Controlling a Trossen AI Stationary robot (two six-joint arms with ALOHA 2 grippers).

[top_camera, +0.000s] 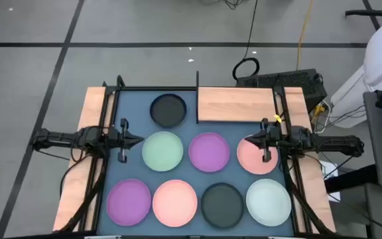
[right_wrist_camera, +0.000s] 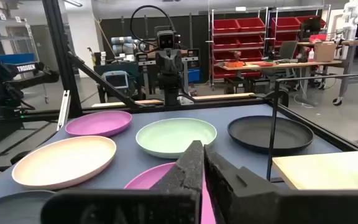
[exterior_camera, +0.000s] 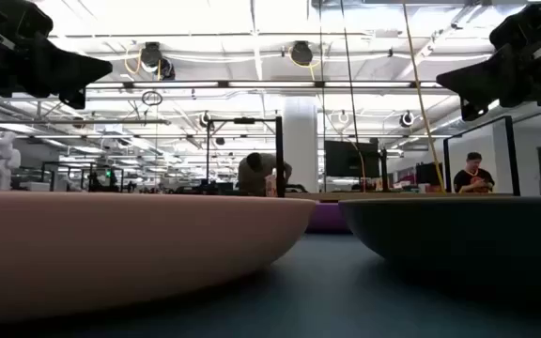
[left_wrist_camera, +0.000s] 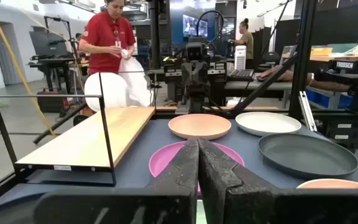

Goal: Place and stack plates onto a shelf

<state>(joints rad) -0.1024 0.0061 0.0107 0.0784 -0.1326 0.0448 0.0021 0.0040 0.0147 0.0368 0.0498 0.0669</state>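
Several round plates lie flat on the blue mat. In the middle row are a mint plate, a purple one (top_camera: 209,151) and a pink one (top_camera: 257,159), with a black one behind the mint one. Along the near edge lie a purple (top_camera: 129,201), a pink (top_camera: 175,201), a black (top_camera: 221,204) and a whitish-green plate (top_camera: 268,201). The light-wood shelf (top_camera: 237,104) stands at the far right with nothing on it. My left gripper (top_camera: 140,139) hovers shut, left of the mint plate. My right gripper (top_camera: 245,141) hovers shut over the pink plate's far-left edge.
A thin black rail (top_camera: 197,99) stands upright at the shelf's left end. Wooden strips and black frame bars (top_camera: 105,119) run along both table sides. Beyond the table, a person in red (left_wrist_camera: 110,37) stands by a workbench, with others farther off.
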